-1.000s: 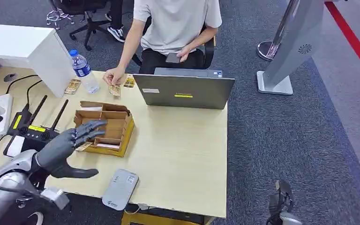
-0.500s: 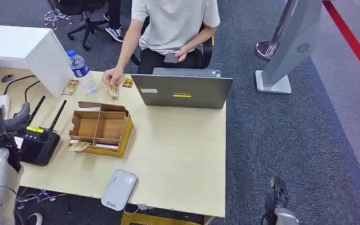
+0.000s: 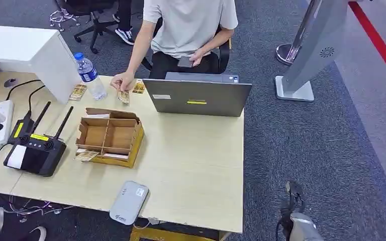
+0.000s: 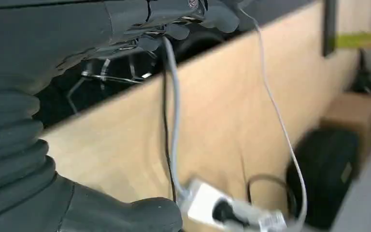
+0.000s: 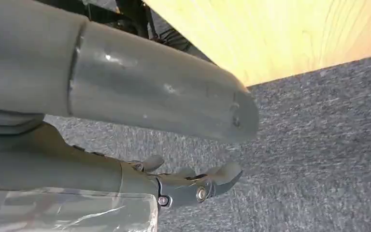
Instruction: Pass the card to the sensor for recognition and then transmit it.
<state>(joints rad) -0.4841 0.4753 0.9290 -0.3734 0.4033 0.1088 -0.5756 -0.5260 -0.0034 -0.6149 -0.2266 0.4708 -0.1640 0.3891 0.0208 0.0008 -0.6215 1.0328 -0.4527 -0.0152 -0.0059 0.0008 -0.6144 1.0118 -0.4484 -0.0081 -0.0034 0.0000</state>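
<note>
Both our hands are clear of the desk while the card waits on the desktop.

In the head view, a card [image 3: 86, 156] lies flat at centre left, touching the front of the cardboard tray [image 3: 111, 137], its long axis running left to right. The grey sensor [image 3: 128, 202] sits at the desk's lower edge, just right of the card. Our left hand [image 4: 140, 220], beside the desk, is the nearer one; the card lies up and to its right. It holds nothing, though we cannot tell how wide its fingers are. Our right hand [image 3: 294, 203], lower right over the carpet, hangs with loosely parted fingers, empty.
</note>
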